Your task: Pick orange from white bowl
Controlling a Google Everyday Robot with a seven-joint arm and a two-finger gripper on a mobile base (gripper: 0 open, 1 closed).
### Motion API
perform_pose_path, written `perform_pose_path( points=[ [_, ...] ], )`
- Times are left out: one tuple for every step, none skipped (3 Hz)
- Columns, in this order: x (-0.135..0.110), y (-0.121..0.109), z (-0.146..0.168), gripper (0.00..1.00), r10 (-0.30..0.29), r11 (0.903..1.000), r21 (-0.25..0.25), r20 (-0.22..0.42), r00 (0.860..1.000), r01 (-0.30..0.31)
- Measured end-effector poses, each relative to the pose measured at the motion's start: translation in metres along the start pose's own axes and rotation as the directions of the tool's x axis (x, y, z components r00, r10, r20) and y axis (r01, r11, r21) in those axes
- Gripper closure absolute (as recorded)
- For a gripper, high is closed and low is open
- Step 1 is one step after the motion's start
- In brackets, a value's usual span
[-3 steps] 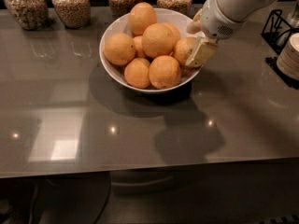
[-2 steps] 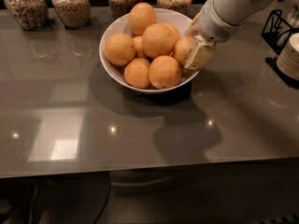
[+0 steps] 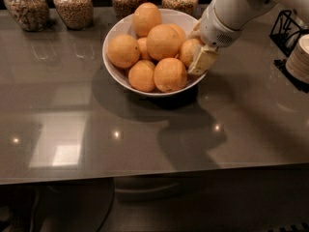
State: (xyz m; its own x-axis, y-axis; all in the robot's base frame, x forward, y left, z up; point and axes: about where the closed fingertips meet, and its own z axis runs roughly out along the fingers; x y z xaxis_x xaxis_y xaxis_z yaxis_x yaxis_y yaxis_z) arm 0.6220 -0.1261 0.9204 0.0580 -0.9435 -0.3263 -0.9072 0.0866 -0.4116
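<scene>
Your gripper [image 3: 199, 57] is down at the right-hand side of the white bowl [image 3: 116, 74], at the end of the white arm [image 3: 239, 8] that slants in from the upper right. It sits against the orange [image 3: 187, 49] that lies just inside the bowl's right rim. From this view you cannot tell how far the gripper is open, or whether it has hold of that orange. The orange is still in the bowl, wedged between the rim and its neighbours. It touches the large central orange [image 3: 163, 41] on its left and the front-right orange [image 3: 170, 74] below it. It reads as round, so no long axis shows. The gripper covers its right face, and you cannot make out which way its stem end points. More oranges fill the rest of the bowl: at the back [image 3: 147, 18], on the left [image 3: 123, 51] and at the front [image 3: 142, 75]. The bowl stands on the glossy grey table [image 3: 72, 120]. Four glass jars of grains [image 3: 73, 5] line the far edge behind it. A black wire rack [image 3: 286, 30] and a stack of white plates [image 3: 300, 57] stand well apart to the right.
</scene>
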Motion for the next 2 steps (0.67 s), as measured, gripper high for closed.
perform_pose_path(
  points=[
    [-0.0004, 0.002, 0.012, 0.38, -0.008, 0.9998, -0.017, -0.002, 1.0, 0.008],
    [-0.0003, 0.0023, 0.0166, 0.44, -0.013, 0.9996, -0.027, -0.008, 1.0, 0.012]
  ],
)
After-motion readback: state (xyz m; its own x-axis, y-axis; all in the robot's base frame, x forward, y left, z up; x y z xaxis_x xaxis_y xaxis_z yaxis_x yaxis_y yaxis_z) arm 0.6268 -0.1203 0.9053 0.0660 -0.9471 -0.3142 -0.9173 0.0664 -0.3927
